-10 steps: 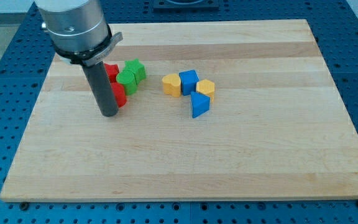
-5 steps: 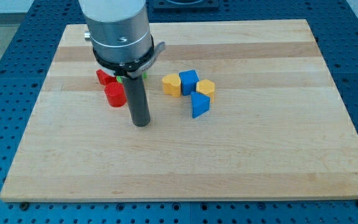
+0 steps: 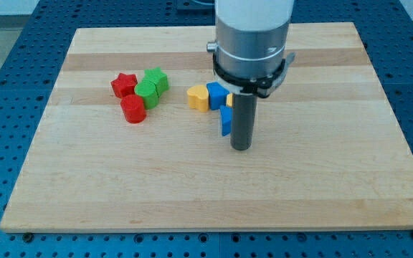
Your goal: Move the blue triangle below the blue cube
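The blue triangle [image 3: 225,120] lies on the wooden board [image 3: 214,179] just below and slightly to the right of the blue cube [image 3: 216,94]. My rod covers the triangle's right part. My tip [image 3: 241,147] rests on the board just to the right of and below the blue triangle, close against it. A yellow heart-shaped block [image 3: 198,97] sits to the left of the blue cube. A second yellow block to the cube's right is almost wholly hidden behind the rod.
At the view's left stand a red star-shaped block [image 3: 123,84], a red cylinder [image 3: 133,110] and two green blocks [image 3: 150,86], bunched together.
My rod has swept from the left, by the red and green blocks, to the right, and now stands by the blue triangle. The blocks have not visibly moved.
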{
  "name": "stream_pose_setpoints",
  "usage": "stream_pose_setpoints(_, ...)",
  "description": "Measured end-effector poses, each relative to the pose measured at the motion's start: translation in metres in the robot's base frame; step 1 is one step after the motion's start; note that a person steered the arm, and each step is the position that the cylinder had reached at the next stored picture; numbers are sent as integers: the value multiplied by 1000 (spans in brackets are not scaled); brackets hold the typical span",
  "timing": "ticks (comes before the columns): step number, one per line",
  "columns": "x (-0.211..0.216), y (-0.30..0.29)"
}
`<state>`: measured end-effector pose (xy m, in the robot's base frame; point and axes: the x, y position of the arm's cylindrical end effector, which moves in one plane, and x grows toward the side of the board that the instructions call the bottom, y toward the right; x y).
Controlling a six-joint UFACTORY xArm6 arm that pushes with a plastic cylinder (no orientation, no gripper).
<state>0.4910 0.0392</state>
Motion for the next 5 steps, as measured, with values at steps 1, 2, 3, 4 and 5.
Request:
stream_pose_setpoints(1, -3, 0)
stream_pose_setpoints(2, -20, 0)
stream_pose_setpoints(3, -21, -8)
stream_pose_setpoints(4, -24, -8)
stream_pose_setpoints(5, -24, -8)
